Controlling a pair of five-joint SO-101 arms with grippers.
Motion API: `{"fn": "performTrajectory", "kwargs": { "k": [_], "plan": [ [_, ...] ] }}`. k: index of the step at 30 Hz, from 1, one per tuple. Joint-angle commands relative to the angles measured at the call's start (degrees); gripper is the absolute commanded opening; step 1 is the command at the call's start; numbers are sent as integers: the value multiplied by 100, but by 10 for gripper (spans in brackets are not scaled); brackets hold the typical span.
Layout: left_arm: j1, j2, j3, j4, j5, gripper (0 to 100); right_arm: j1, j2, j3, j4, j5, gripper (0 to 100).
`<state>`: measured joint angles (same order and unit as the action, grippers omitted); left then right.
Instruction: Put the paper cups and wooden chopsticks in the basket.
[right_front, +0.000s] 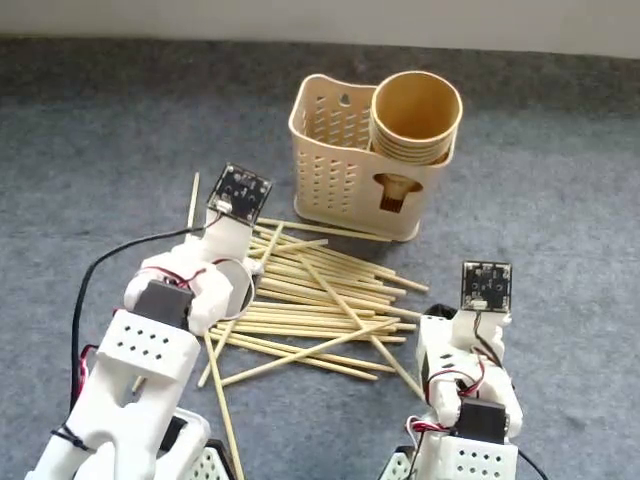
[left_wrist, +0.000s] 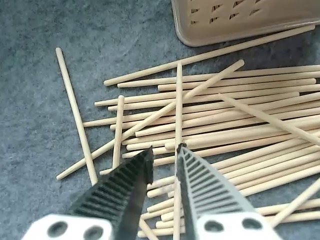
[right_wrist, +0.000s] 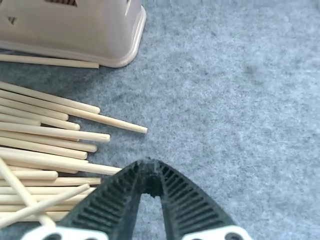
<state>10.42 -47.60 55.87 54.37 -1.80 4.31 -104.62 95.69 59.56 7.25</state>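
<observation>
Fingers (left_wrist: 186, 165) of left arm (right_front: 150, 345) above chopsticks (left_wrist: 225, 115)

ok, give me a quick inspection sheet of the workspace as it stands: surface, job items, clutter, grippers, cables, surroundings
surface: grey carpet-like mat, no marks seen
basket: cream perforated basket, upright at the back of the mat
paper cups: stack of paper cups, nested, standing in the basket's right part
chopsticks: wooden chopsticks in a loose pile on the mat in front of the basket; none seen inside it
clutter: nothing seen
grippers: left gripper over the pile, jaws slightly apart; right gripper over bare mat beside the pile, tips together, empty
cables: black cable loops out beside the left arm; red wires on the right arm
surroundings: pale strip beyond the mat's far edge
</observation>
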Motion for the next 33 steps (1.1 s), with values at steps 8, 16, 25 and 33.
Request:
{"fn": "performTrajectory", "kwargs": {
  "k": [8, 16, 25, 33],
  "plan": [
    [154, 382, -75, -431, -44, 98, 66, -57, 611, -127, 44, 5],
    [215, 2686, -1332, -492, -53, 98, 145, -57, 611, -127, 44, 5],
    [251, 4066, -2246, -501, -53, 98, 154, -57, 611, -119, 44, 5],
    [251, 4752, -2668, -501, -35, 87, 154, -57, 611, -22, 44, 5]
  ]
}}
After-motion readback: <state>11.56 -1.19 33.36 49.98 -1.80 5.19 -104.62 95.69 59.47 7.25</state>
